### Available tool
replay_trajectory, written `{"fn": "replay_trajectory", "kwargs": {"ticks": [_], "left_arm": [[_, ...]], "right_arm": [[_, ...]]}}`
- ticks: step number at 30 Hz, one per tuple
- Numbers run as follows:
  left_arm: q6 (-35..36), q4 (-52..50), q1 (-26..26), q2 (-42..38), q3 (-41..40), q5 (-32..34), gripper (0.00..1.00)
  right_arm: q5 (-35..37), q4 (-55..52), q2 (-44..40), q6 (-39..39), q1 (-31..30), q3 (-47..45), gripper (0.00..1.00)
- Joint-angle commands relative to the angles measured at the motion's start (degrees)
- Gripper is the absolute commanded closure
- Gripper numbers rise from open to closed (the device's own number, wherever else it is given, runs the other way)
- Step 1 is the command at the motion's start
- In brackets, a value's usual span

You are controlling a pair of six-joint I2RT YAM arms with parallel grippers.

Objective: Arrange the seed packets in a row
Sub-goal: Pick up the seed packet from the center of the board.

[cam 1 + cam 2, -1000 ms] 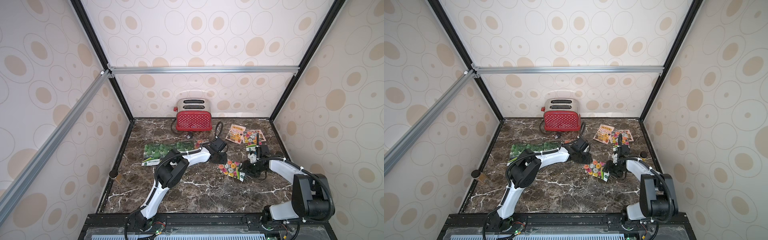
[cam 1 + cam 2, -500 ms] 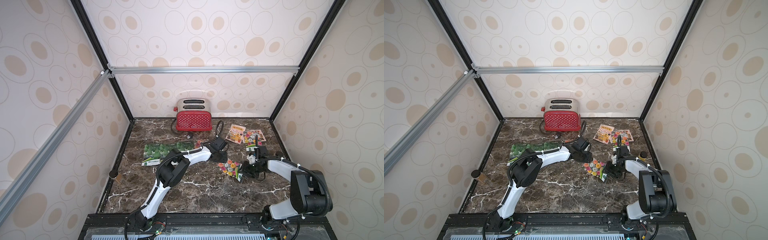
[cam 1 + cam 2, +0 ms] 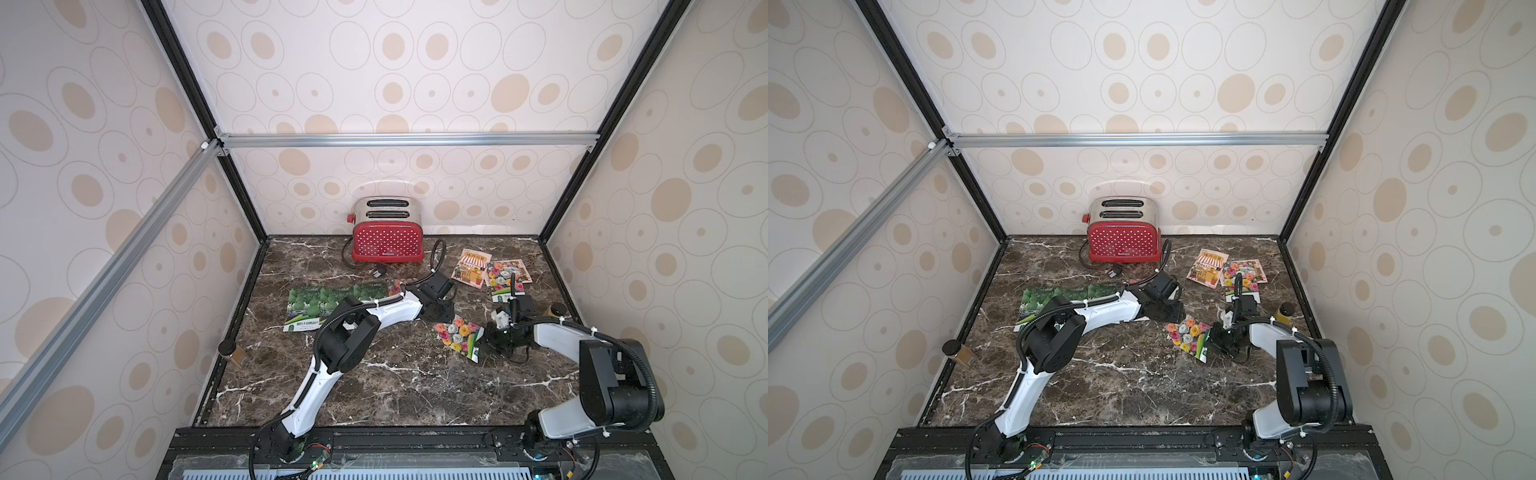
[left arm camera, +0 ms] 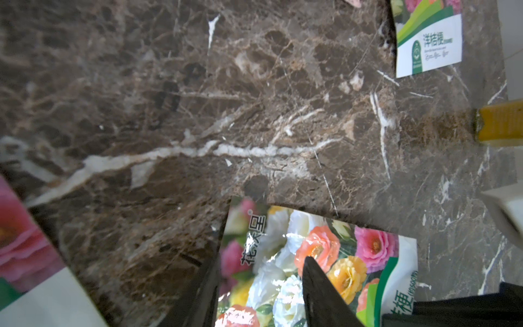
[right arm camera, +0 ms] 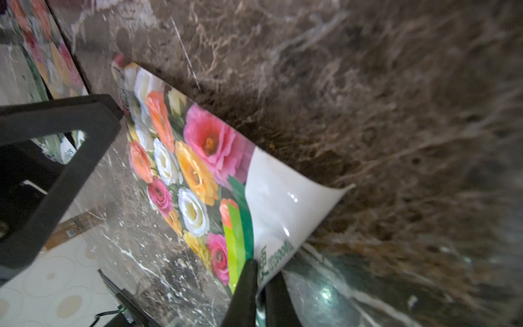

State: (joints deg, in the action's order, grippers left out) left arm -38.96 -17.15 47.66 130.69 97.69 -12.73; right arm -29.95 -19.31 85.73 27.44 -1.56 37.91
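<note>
Pinching the white corner of a glossy multicoloured flower-print seed packet (image 5: 192,170), the right claw (image 5: 259,271) is clenched on it, right of centre in both top views on the brown marble desk (image 3: 395,386). Just beyond, the left claw (image 4: 260,263) hangs spread over that packet. Farther back lie green gourd-print packets (image 3: 309,301), centre left, and a striped-awning shop packet (image 3: 471,268), upper right.

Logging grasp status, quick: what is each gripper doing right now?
Left gripper: open, nothing gripped.
Right gripper: shut on the flower packet, pinching its white corner.
</note>
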Motion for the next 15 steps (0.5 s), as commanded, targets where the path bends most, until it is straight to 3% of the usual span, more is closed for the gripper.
{"fn": "replay_trajectory", "kwargs": {"ticks": [1,8,12,15], "left_arm": [[0.5,-5.1,0.7,3.9,-1.8,-1.5,0.51],[1.4,-4.0,0.7,-2.7,-3.2,-0.7,0.52],[-0.2,-0.9,0.1,-13.6,-8.5,4.3,0.48],[-5.6,7.0,-1.1,-20.9,-15.0,2.9,0.48]], "right_arm": [[-2.2,-0.1,-1.0,-0.7,-0.7,0.4,0.95],[-1.6,-4.9,-6.9,-1.2,1.0,3.5,0.97],[-2.3,-5.4,-10.2,1.3,2.1,5.4,0.97],[-1.4,-4.4,-11.9,4.2,2.4,5.6,0.97]]}}
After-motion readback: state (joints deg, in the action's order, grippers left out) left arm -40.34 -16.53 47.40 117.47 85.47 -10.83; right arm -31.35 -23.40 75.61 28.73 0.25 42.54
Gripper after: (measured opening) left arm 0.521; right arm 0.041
